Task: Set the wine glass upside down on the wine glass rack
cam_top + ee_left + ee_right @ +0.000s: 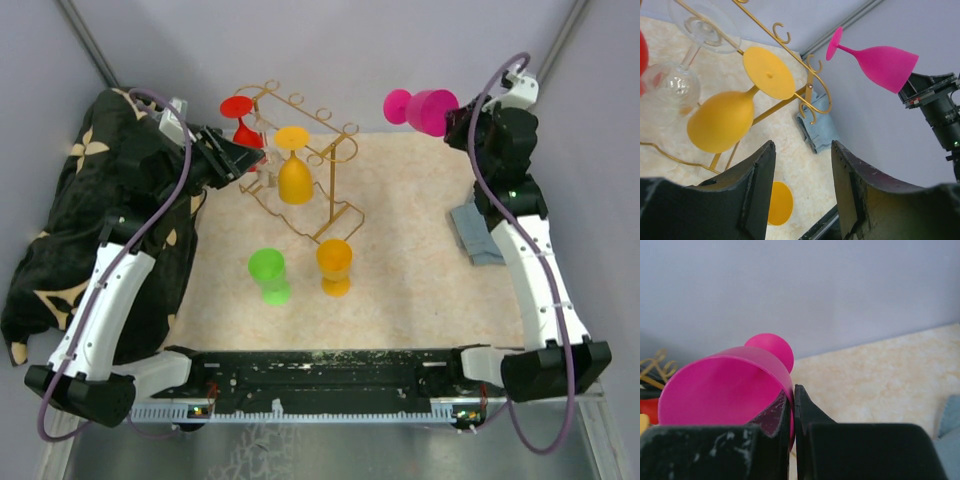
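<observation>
On the worktop: rack stands back left.
Pink glass: aloft far right, sideways, well apart from rack.
Right gripper: pinches its rim so you can hang it bowl-down.
Left gripper: half-wide, empty, near rack.

Six wine glasses: one red glass, one clear glass, one green glass, one pink glass, plus two orange, the hung orange glass and the standing orange glass. One rack. One blue cloth. One black blanket. Two claws: left claw, right claw.
</observation>
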